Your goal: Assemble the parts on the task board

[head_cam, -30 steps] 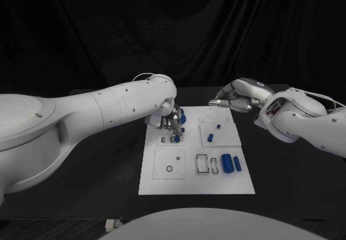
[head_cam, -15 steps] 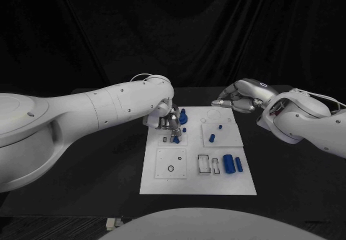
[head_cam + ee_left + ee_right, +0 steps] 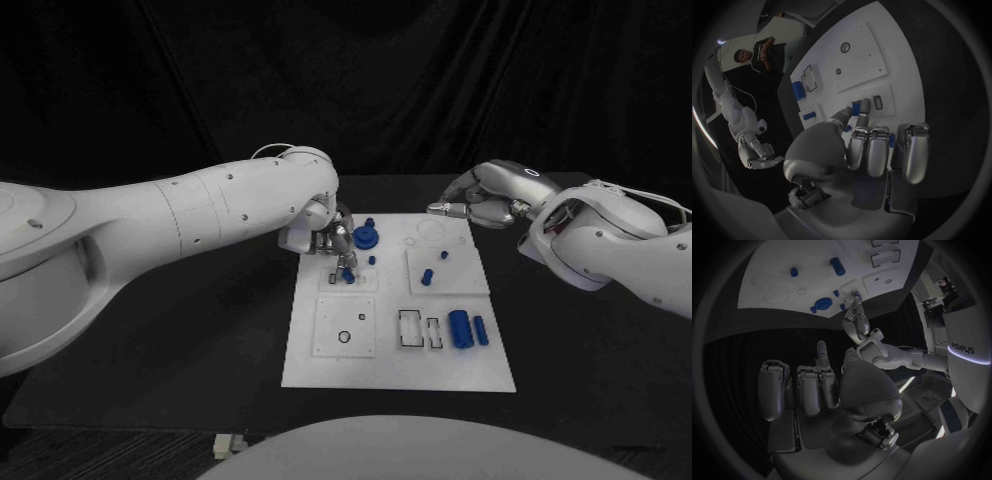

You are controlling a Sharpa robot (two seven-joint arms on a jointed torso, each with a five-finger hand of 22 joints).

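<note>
Since a second ago our left hand (image 3: 335, 243) is uncovering the blue knob (image 3: 368, 237) on the task board (image 3: 397, 372). Nearest us, large blue cylinders (image 3: 460, 327) are lying by their slots. Further on, we are pinching a small blue peg (image 3: 856, 108): light, stiff, probably slippery, best taken by its sides. Farthest, our right hand (image 3: 483, 205) is hovering, curled round nothing.

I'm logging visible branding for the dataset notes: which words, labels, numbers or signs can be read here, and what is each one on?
"sharpa": on the robot's white body, in the right wrist view, reading upside down as shown.
task board: no readable text; only outlines and small holes.
Nothing readable on either robot hand.
</note>
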